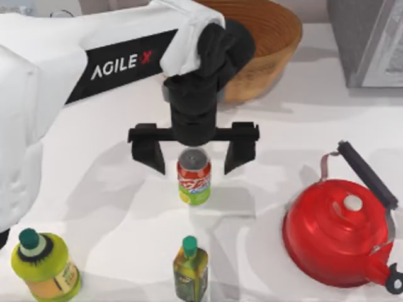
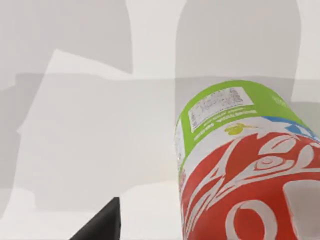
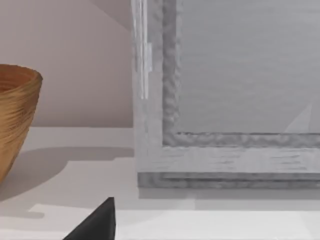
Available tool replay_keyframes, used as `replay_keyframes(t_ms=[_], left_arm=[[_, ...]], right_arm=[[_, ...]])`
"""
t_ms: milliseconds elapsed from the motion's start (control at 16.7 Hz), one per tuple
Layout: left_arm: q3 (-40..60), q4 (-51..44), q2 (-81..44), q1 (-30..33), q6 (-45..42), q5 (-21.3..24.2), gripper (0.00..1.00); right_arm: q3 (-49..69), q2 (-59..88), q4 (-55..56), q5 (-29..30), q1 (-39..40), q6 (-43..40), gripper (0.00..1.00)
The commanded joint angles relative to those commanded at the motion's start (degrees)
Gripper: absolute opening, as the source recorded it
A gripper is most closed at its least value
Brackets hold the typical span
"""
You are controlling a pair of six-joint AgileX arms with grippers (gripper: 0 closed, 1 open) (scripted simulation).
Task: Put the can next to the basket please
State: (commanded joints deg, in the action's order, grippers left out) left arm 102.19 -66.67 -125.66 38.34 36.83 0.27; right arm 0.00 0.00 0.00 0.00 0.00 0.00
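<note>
The can (image 1: 194, 177) stands upright at the table's middle, with a silver top, a red band and a lime green base. My left gripper (image 1: 194, 153) hovers over it, open wide, with one finger (image 1: 148, 154) on each side of the can's top and not touching it. The can (image 2: 245, 175) looms close in the left wrist view, beside one dark fingertip (image 2: 100, 227). The tan woven basket (image 1: 277, 34) sits at the back, behind my left wrist and partly hidden by it. The basket (image 3: 15, 115) also appears in the right wrist view, which faces the back of the table.
A red kettle (image 1: 343, 233) sits front right. At the front left is a yellow-green bottle (image 1: 44, 264), and an olive square bottle (image 1: 190, 272) stands just in front of the can. A grey cabinet (image 1: 371, 38) fills the back right corner. Bare table lies between basket and kettle.
</note>
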Motion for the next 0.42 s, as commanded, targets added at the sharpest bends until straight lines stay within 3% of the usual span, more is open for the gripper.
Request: replay_keyframes(t_ms=[420], left_arm=[[7.31,-8.26,0.98,0.07,0.02,-0.04,1.00]], right_arm=[[0.00,0.00,0.00,0.00,0.00,0.00,1.00]])
